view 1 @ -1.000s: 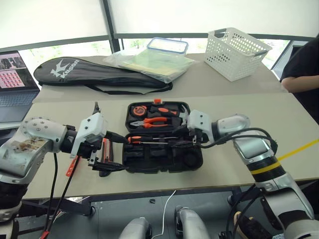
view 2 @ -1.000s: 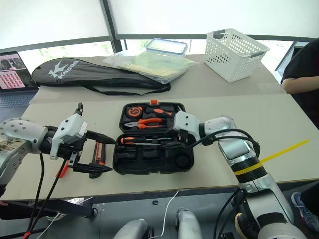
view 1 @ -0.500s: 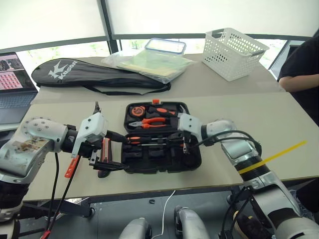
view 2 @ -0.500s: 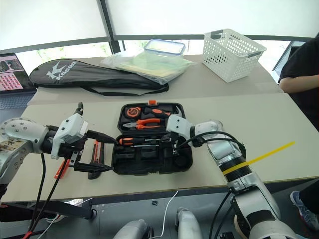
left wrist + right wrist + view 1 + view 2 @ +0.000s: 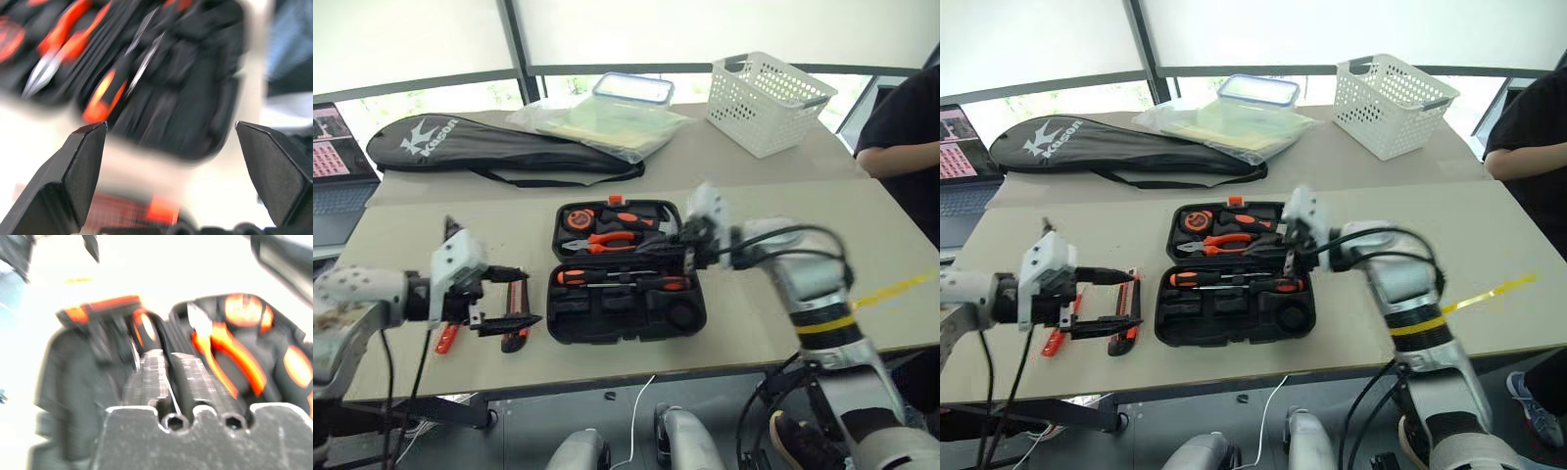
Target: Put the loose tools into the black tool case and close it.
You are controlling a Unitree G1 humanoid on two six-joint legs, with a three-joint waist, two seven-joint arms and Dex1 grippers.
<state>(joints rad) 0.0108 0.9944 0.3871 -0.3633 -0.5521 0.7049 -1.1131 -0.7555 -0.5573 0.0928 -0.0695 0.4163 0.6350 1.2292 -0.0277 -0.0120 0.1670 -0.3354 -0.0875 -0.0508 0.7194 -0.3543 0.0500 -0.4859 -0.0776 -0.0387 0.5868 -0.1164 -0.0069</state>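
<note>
The black tool case [image 5: 625,272] lies open and flat on the bench [image 5: 783,206], its lid half away from the robot and its base half nearer. Two black-and-orange-handled screwdrivers [image 5: 617,279] lie side by side across the far strip of the base half, parallel to the hinge line. The black-orange utility knife [image 5: 516,311] rests on the bench just left of the case, and a slim orange tester screwdriver [image 5: 446,338] lies farther left.

the long black racket bag [image 5: 499,152], lying behind the open black tool case [image 5: 625,274], bears a white logo and the brand name "kason" near its left end. nothing else carries lettering that can be read.
</note>
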